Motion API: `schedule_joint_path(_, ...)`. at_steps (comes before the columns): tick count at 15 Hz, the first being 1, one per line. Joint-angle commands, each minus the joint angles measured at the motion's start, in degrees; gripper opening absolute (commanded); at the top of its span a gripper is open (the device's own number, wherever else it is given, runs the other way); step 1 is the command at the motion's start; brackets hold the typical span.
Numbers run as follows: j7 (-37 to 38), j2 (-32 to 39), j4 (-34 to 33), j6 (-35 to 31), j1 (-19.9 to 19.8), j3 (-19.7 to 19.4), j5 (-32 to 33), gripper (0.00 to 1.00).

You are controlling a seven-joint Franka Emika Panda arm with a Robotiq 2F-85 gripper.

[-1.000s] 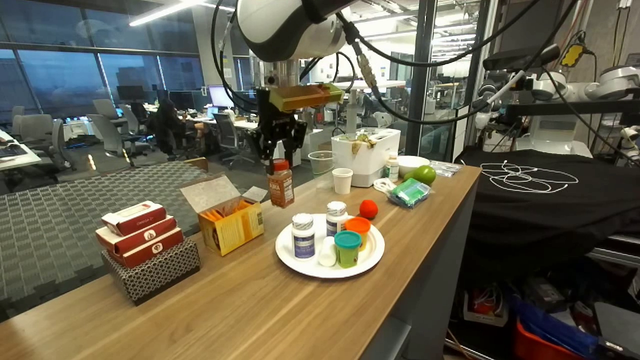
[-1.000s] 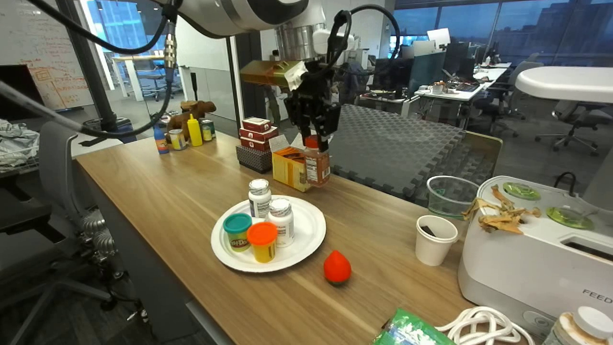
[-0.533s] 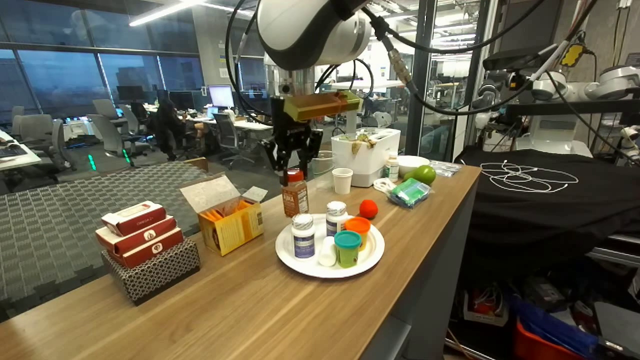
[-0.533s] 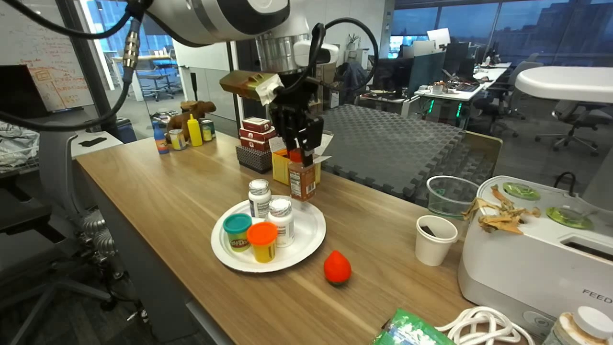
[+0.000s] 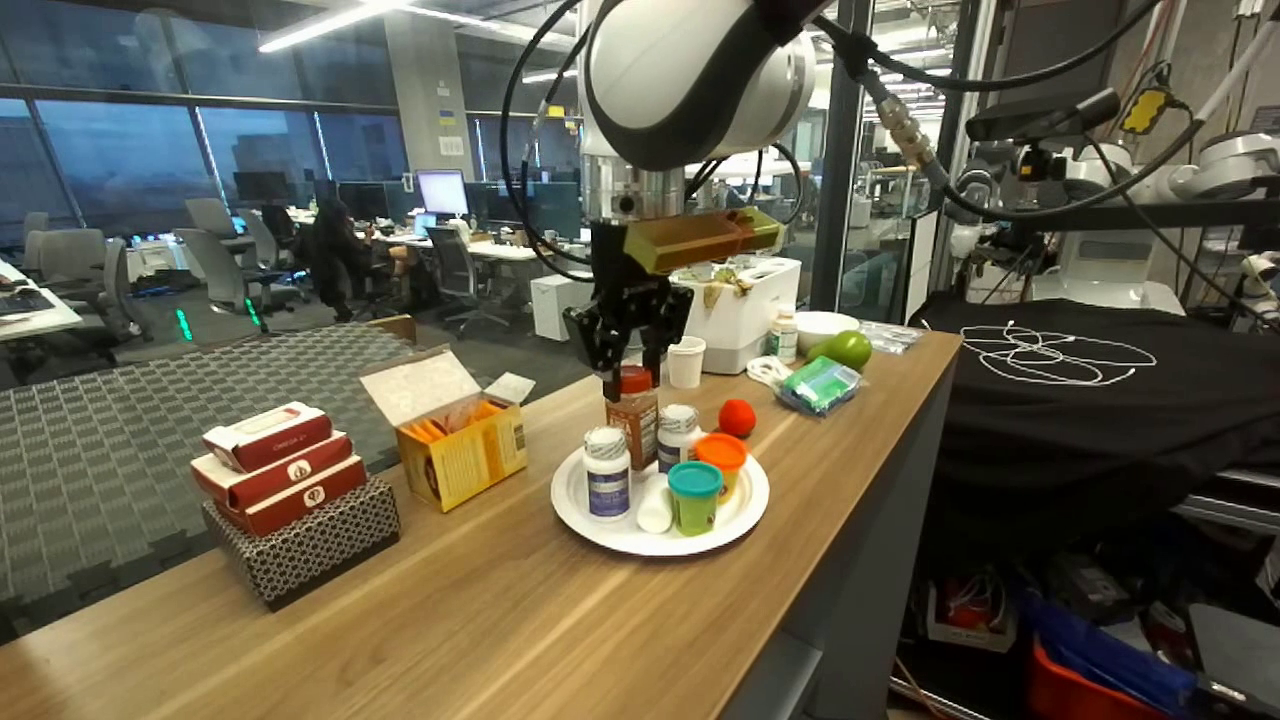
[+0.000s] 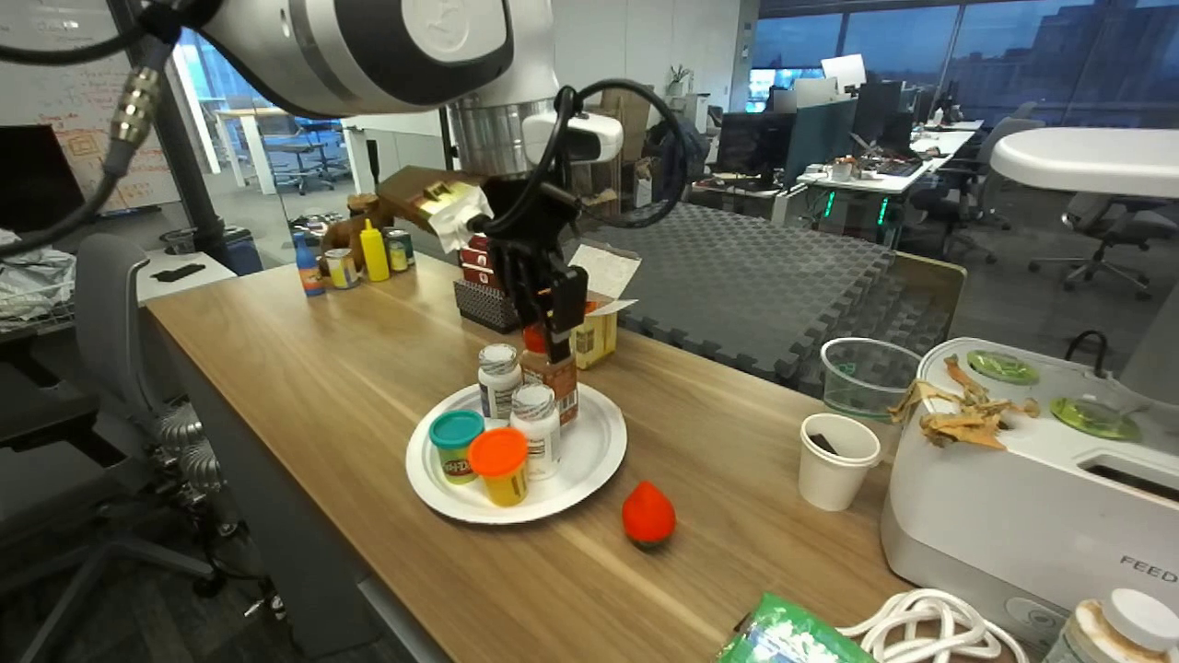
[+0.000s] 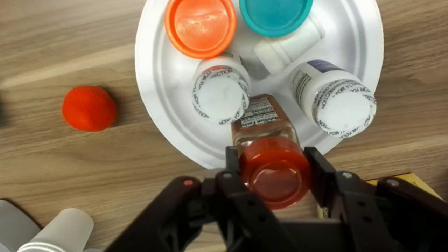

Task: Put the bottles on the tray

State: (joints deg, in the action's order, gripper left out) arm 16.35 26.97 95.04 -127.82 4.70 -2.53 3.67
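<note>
One red-capped bottle [image 7: 261,120] beneath the gripper [image 7: 273,164], cap clamped between fingers, base perhaps on tray [image 7: 148,80]

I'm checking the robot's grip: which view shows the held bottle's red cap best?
The wrist view: the red cap is large there, seen from above between the fingers of the gripper. Both exterior views show it much smaller and more from the side, with fingers beside it or partly in front of it.

The red cap [image 7: 275,175] looks glossy, the table [image 5: 470,590] wood-grained.
</note>
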Motion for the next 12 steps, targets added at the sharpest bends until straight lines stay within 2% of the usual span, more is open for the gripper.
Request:
schedule_joint_path(1,0.36,-3.84,6.03,-5.47,-0.28,0.49,-1.47,0.24)
schedule_joint_path(8,0.1,-3.87,8.08,-10.02,-0.02,0.42,-1.31,0.24)
schedule_joint_path(9,-0.04,-3.78,8.19,-10.23,0.03,0.45,-1.18,0.38)
schedule_joint_path(10,0.06,-3.69,8.23,-10.48,0.15,0.39,-0.95,0.74)
schedule_joint_path(11,0.13,-3.67,8.25,-10.61,0.18,0.38,-0.9,0.74)
schedule_joint_path(12,0.19,-3.73,8.28,-10.62,0.23,0.35,-0.8,0.81)
